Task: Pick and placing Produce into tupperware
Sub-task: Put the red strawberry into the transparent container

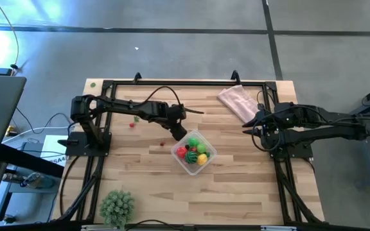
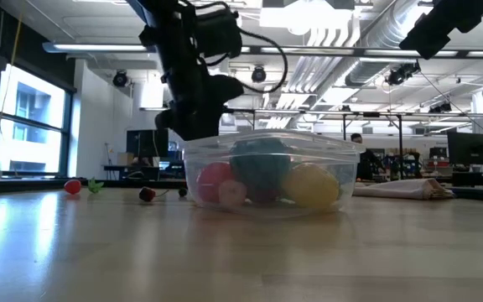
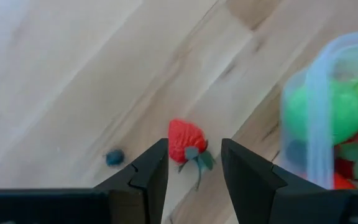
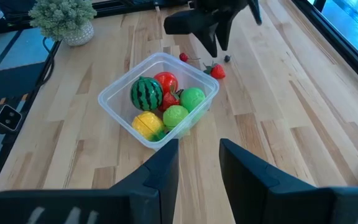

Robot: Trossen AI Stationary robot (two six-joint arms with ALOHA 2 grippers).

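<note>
The left gripper (image 3: 194,171) is held partly open over a red strawberry (image 3: 185,142) lying on the wooden table (image 1: 236,192), beside the tupperware (image 1: 193,153) of produce (image 4: 166,99). The right gripper (image 4: 197,162), empty, jaws parted, is kept near a pink cloth (image 1: 238,101). An office is seen behind.

Bright overhead room light, window glare at one side; left wrist view blurred.

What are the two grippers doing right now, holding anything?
Left gripper: open, empty, poised over the strawberry beside the tupperware.
Right gripper: open, empty, waiting off to the side.
</note>
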